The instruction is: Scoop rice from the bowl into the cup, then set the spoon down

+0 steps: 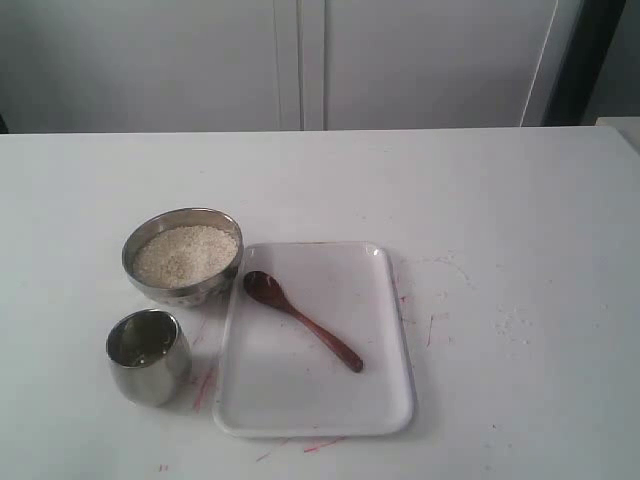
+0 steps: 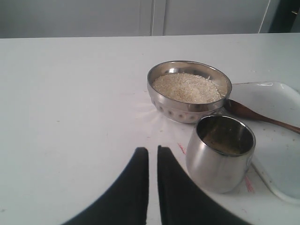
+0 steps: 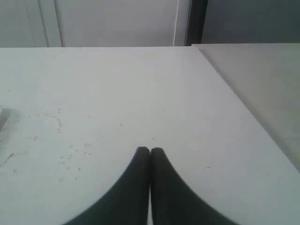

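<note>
The left gripper (image 2: 153, 157), its fingers almost pressed together and holding nothing, hangs near the cup (image 1: 148, 355) on the worktop (image 1: 500, 220). The bowl (image 1: 183, 258), heaped with rice (image 1: 187, 253), sits just beside the cup at its 1 o'clock. At the cup's 3 o'clock lies a white tray (image 1: 290, 395) bearing the spoon (image 1: 300, 318), head toward 10 o'clock, handle toward 4. The right gripper (image 3: 150, 152), pressed together and empty, is over bare worktop. The thin handle lies flat and could skid out of a pinch. The narrow cup invites spilled grains or a knock.
</note>
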Available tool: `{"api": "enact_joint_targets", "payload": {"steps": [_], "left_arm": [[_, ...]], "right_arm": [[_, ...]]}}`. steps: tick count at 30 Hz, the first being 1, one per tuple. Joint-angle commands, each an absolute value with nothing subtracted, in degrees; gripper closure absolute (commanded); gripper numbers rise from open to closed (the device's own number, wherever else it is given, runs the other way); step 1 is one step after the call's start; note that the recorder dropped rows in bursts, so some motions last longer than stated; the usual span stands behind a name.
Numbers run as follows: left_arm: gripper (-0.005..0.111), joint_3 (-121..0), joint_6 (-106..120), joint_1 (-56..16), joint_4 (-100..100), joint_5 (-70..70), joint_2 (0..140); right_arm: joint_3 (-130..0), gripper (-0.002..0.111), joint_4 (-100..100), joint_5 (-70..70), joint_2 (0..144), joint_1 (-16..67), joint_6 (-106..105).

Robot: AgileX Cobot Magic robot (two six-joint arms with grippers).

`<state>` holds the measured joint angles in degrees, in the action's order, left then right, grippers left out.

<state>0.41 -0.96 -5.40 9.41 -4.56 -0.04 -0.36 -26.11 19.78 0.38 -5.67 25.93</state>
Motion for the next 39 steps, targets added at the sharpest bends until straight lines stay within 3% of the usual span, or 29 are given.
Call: {"api": "enact_joint_targets", "payload": {"steps": [1,39], "left_arm": [[0.092,0.0,-1.1,-5.3,9.8,-4.4,0.0],[0.092,0.0,-1.1,-5.3,9.8,-4.4,0.0]], "right_arm": [[0.0,0.108,-28.8,19.9,0.0,-4.6,25.6],[0.0,0.108,-27.4,20.2,0.0,-4.0,25.5]]}}
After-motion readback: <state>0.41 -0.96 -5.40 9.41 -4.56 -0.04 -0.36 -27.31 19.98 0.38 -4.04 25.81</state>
